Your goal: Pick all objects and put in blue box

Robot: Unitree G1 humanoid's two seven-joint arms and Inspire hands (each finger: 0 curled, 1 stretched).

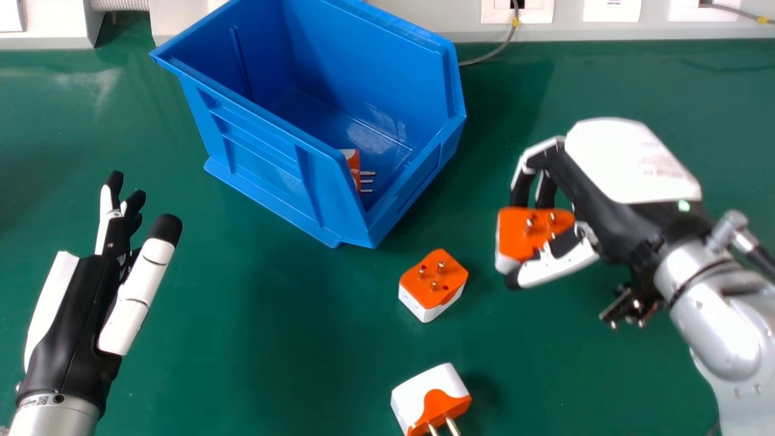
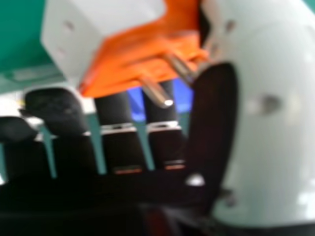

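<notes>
Hanging open over the left side of the green surface (image 1: 272,339), the left hand (image 1: 75,327) has its fingers loosely extended and its thumb well apart from them, with nothing in its grasp. The blue box (image 1: 260,163) stands on the surface beyond and to the right of that hand, its open top up, set at a slant. Inside, by the wall nearest the robot, lies an orange and white plug (image 1: 355,163), its pins pointing right.

Two more plugs are on the surface. The one nearest the robot (image 1: 424,393) lies white side up, its pins pointing back toward the robot. Just beyond it, near the box's front corner, another plug (image 1: 433,278) sits with its three pins up.

Behind the box, a grey cable (image 1: 505,45) runs up to a wall socket (image 1: 536,12).

Farther right, clear of the box, the right hand (image 1: 633,163) pinches a fourth plug (image 1: 524,233) between thumb and fingertips. The head view shows its orange, pinned face upward; the right hand view shows its metal pins beside the thumb (image 2: 270,147).
</notes>
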